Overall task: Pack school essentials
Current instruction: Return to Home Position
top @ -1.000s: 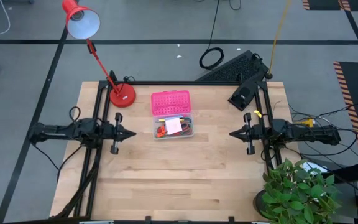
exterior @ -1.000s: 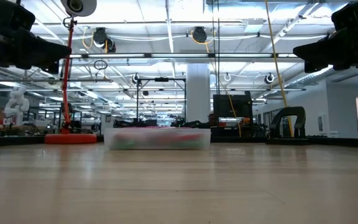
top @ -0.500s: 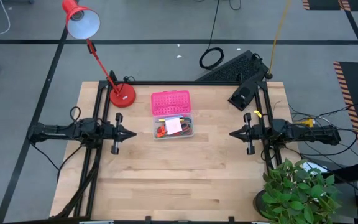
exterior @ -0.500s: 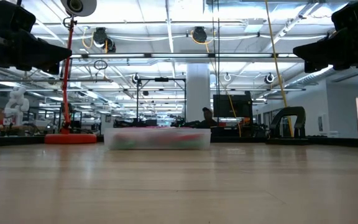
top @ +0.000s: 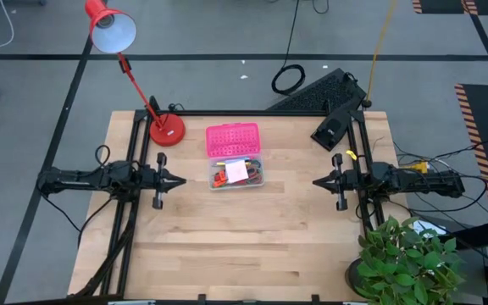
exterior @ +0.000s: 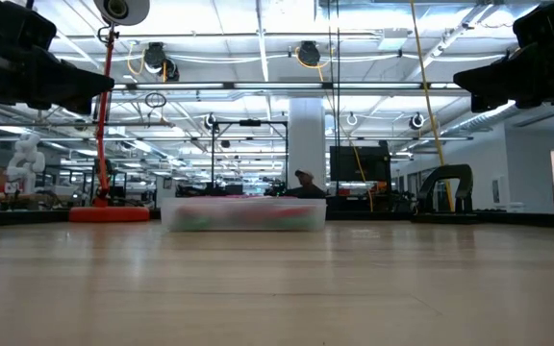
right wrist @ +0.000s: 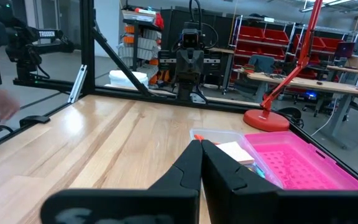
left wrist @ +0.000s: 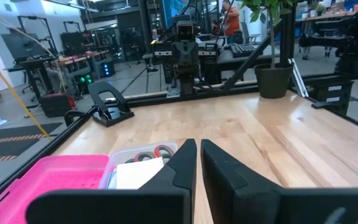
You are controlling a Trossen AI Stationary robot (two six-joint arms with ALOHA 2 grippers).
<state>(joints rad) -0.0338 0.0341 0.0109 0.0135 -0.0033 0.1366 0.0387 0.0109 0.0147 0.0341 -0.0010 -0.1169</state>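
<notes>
**benchwatcher:** so where's the school stuff at? I see the school essentials (top: 235,173) all sitting inside a clear box (top: 256,179), a pink note pad (top: 237,170) on top and some red and orange bits next to it. Can't make out single items beyond that.

**armnerd:** yep, and the box sits roughly midway between the two end effectors, a bit toward the far side of the line between them. Its pink lid (top: 232,140) lies flat on the bench (top: 244,246), touching the box's far edge.

**benchwatcher:** arms doing anything?

**armnerd:** nope. Left end effector (top: 180,180) is stretched out level above the bench, pointing straight at the box, well apart from it. Fingers (left wrist: 182,163) pressed together with only a sliver between them, gripping nothing. Right end effector (top: 316,181) mirrors it from the other side, same level pose, fingers (right wrist: 189,163) also clamped together and empty.

**benchwatcher:** other stuff?

**armnerd:** red desk lamp (top: 166,130) stands beyond the left end effector, near the lid. A potted plant (top: 405,254) sits at the near corner in front of the right arm. The low view shows a person (exterior: 302,183) in the room past the box.
</notes>
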